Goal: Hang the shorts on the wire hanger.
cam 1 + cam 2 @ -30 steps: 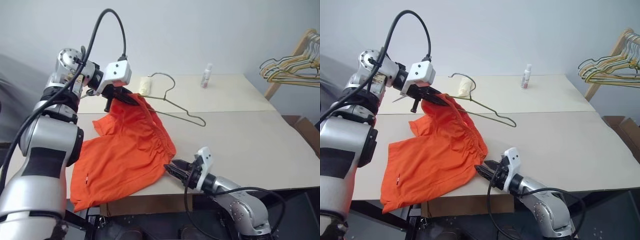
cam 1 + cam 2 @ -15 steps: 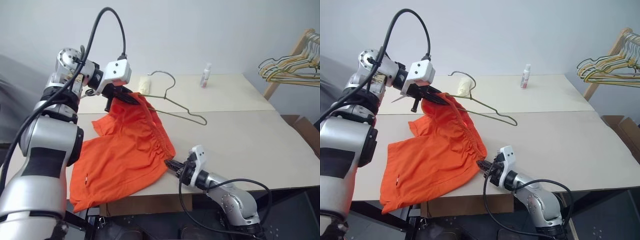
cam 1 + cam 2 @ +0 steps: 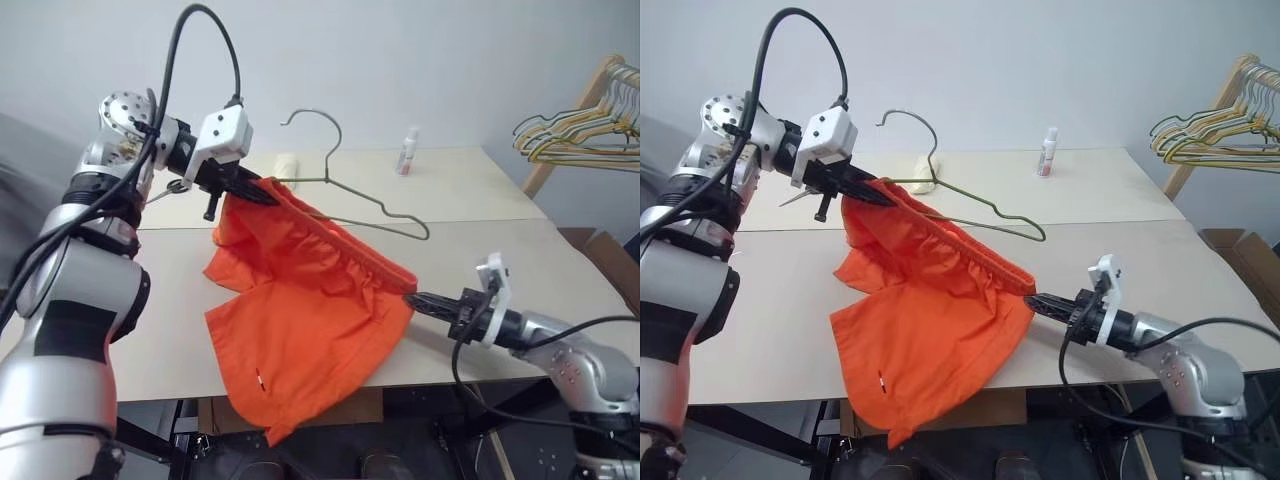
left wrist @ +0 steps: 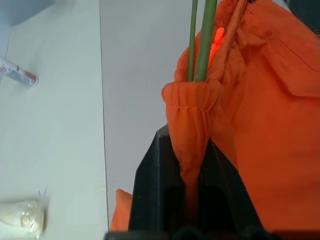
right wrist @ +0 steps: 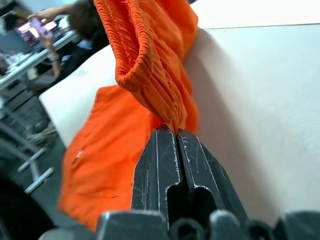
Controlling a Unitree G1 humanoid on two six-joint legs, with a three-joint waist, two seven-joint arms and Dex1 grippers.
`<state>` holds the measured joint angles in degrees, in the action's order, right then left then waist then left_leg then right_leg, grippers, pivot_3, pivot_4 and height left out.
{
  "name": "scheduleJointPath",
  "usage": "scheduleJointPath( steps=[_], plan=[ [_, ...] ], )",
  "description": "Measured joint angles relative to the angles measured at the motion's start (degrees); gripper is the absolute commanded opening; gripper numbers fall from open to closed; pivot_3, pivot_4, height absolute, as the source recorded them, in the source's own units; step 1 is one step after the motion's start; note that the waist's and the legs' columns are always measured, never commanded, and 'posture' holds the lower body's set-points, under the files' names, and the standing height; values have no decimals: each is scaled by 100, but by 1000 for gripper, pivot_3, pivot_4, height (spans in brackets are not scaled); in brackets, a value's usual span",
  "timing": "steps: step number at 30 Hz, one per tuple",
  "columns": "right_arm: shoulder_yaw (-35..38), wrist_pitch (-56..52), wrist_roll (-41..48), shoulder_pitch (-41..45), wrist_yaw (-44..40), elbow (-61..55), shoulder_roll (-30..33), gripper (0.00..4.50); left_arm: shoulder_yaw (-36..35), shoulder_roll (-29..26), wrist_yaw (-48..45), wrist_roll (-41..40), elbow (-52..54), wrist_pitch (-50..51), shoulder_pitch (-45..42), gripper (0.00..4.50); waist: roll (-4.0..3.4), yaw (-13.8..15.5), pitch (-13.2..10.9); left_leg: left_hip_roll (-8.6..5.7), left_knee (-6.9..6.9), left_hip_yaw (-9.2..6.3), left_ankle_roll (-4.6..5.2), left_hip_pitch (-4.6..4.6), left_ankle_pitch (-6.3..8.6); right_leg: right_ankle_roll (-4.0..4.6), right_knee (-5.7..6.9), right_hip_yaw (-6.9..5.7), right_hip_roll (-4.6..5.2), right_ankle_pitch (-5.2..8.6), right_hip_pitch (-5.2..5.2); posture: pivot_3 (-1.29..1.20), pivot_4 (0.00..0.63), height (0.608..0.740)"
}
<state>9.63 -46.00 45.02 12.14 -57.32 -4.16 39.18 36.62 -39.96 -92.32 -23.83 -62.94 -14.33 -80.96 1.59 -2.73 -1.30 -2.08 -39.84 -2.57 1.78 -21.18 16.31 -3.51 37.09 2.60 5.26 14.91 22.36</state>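
The orange shorts [image 3: 310,310] hang stretched above the table between my two grippers, the legs drooping over the front edge. My left gripper [image 3: 262,190] is shut on one end of the gathered waistband [image 4: 192,110], where the wire hanger's [image 3: 338,135] thin wires [image 4: 204,40] run into the fabric. The hanger is lifted off the table with its hook up, and its far arm sticks out to the right behind the shorts. My right gripper [image 3: 415,296] is shut on the waistband's other end [image 5: 150,60], low at the right.
The beige table [image 3: 500,230] carries a small bottle [image 3: 407,152] and a pale packet [image 3: 287,165] at the back. A wooden rack with a bunch of hangers [image 3: 580,125] stands at the right. People sit at desks in the right wrist view [image 5: 75,20].
My right gripper shut on the waistband's near end and pulled it right and up, stretching the shorts. The hanger now stands more upright, off the table.
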Motion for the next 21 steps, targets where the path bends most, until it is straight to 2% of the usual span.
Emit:
scheduleJointPath(
  steps=[7,11,17,21],
  plan=[
    [-353,44,-347,616,-574,930,215,30,866,-399,0,-784,500,31,160,0,0,30,0,-1,-3,-2,0,-8,0,0,2,-2,4,0,2,-20,0,740],
    [-441,221,-602,796,-775,1256,300,30,1227,-500,0,-852,580,-92,262,0,0,63,0,-4,-6,-3,0,-8,0,-1,1,-4,5,0,2,-14,0,740],
    [-484,472,-893,858,-955,1261,359,30,1302,-443,0,-630,309,-306,265,0,0,69,0,-11,-7,-2,0,-10,0,-2,0,-5,4,1,3,-10,0,740],
    [-674,995,-1327,747,-1003,903,598,30,1045,-249,0,-352,54,-364,264,0,0,82,-1,-12,-8,-2,2,-11,1,-7,-1,-7,3,4,4,-14,0,740]
  ],
)
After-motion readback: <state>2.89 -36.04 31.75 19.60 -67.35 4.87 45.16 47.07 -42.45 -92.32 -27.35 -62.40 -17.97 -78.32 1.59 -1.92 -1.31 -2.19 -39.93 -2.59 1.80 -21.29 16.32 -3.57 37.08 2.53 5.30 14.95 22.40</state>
